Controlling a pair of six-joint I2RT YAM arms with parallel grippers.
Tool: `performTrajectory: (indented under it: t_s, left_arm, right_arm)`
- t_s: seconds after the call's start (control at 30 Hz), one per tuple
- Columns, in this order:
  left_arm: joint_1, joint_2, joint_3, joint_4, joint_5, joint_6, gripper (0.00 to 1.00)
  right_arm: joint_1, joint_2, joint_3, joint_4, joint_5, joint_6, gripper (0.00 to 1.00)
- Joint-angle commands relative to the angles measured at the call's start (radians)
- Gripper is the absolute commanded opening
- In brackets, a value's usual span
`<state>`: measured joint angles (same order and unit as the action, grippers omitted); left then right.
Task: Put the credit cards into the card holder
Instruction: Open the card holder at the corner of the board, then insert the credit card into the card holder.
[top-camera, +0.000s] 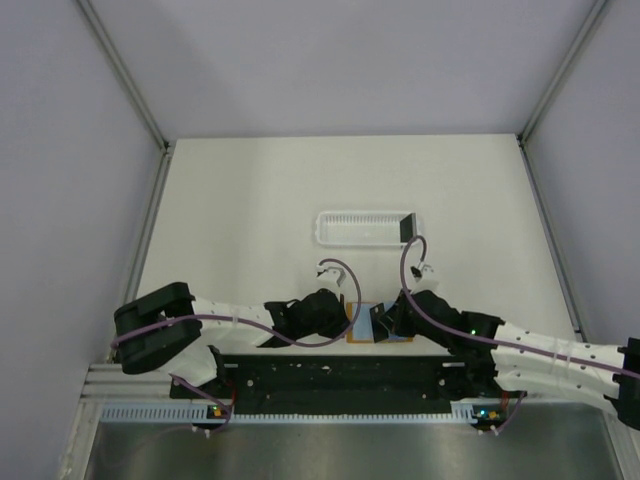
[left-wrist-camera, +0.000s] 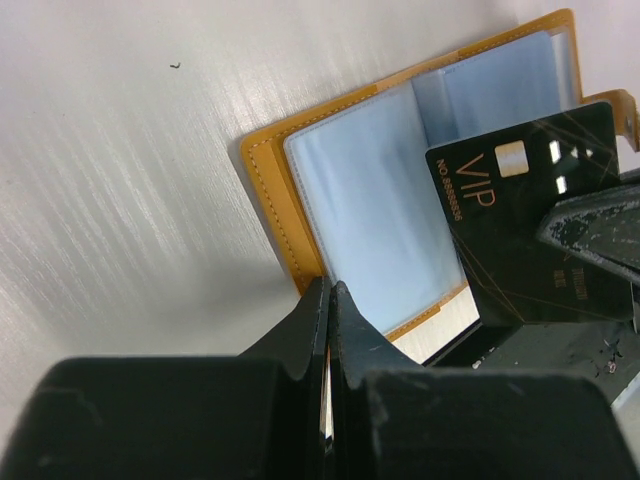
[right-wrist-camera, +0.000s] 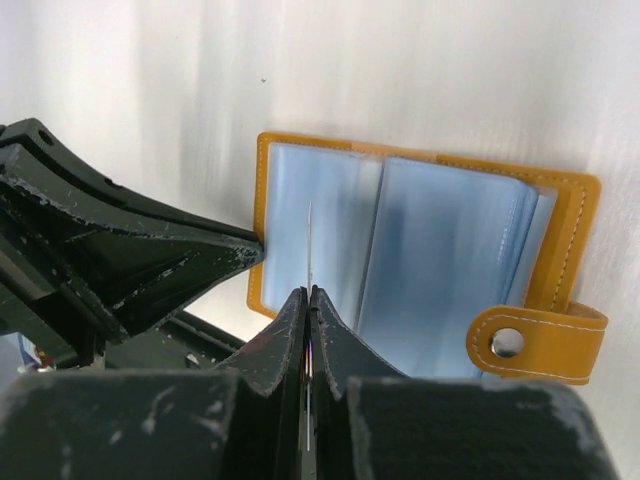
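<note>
The orange-tan card holder (top-camera: 358, 324) lies open on the table between my grippers, its pale blue-grey sleeves facing up (left-wrist-camera: 265, 170) (right-wrist-camera: 570, 240). My right gripper (right-wrist-camera: 308, 292) (top-camera: 392, 320) is shut on a black VIP credit card (left-wrist-camera: 530, 220). The card shows edge-on (right-wrist-camera: 309, 240) and stands tilted over the holder's left page. My left gripper (left-wrist-camera: 329, 287) (top-camera: 343, 318) is shut on the holder's left edge. Its fingers (right-wrist-camera: 150, 260) reach that edge in the right wrist view.
A long white slotted tray (top-camera: 350, 228) lies farther back, with another dark card (top-camera: 406, 228) standing in its right end. The holder's snap tab (right-wrist-camera: 520, 343) sticks out on its right side. A black rail (top-camera: 330, 375) runs along the near table edge.
</note>
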<state>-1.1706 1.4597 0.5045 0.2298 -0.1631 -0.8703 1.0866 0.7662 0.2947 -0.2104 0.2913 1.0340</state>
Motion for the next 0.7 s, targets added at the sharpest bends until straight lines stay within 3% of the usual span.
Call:
performTrajectory:
  t_s: [0.0, 0.67]
  left_arm:
    - [-0.003, 0.017, -0.018, -0.027, 0.014, -0.007, 0.00]
    - [-0.003, 0.018, -0.012, -0.029, 0.020, -0.006, 0.00]
  right_arm:
    - [-0.043, -0.008, 0.041, 0.017, 0.005, -0.058, 0.00]
    - [-0.134, -0.108, -0.095, 0.049, -0.050, 0.029, 0.00]
